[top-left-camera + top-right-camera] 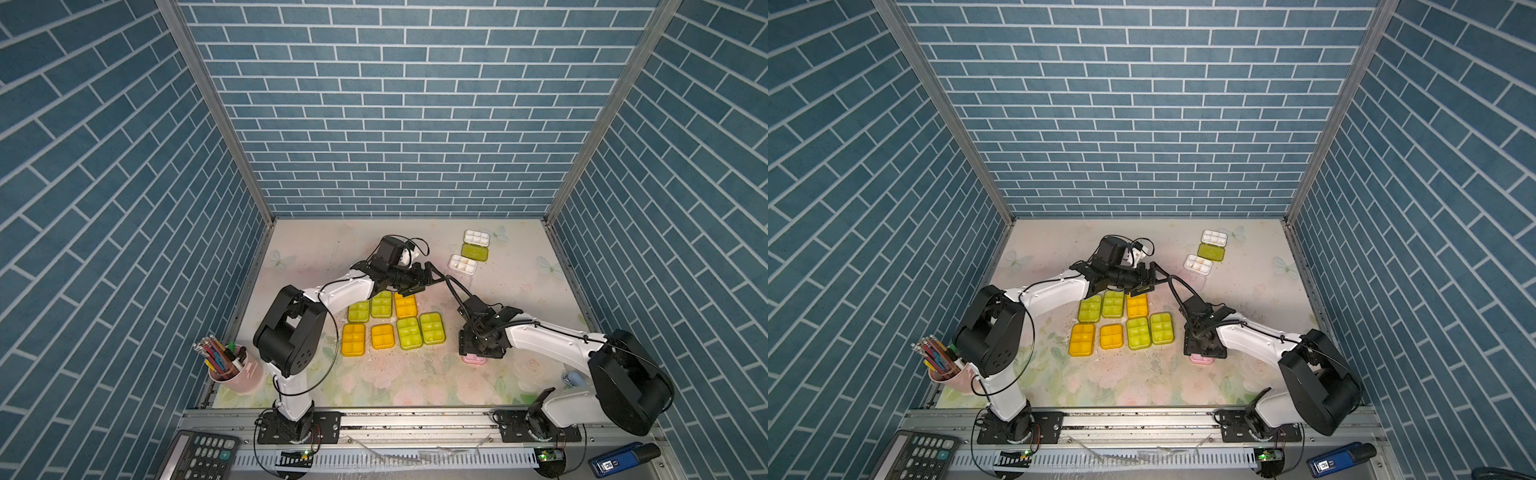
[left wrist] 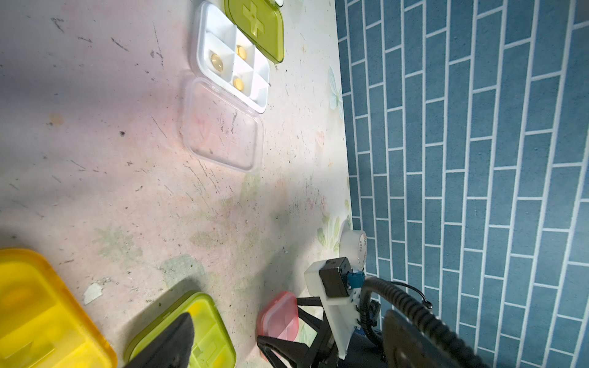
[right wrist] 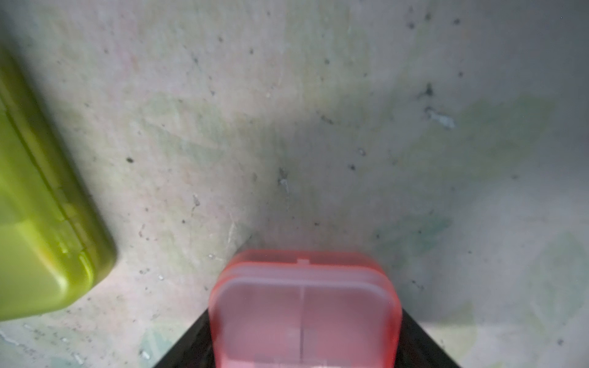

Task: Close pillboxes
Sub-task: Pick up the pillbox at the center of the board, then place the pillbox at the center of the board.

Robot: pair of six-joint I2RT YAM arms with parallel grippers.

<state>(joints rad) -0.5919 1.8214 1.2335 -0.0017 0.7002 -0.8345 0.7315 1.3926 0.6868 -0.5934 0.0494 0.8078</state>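
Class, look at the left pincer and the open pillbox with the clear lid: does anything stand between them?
Nothing visible does. In the left wrist view only bare, scuffed table lies between the left pincer and the clear-lidded pillbox. In a top view the right arm's black cable arches close beside that path.

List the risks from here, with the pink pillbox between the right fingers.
1. The right gripper is closing on the pink pillbox from its sides; it might slip or tilt.
2. The clear-lidded pillbox lies open with loose pills; the left gripper, open nearby, might knock it and spill them.
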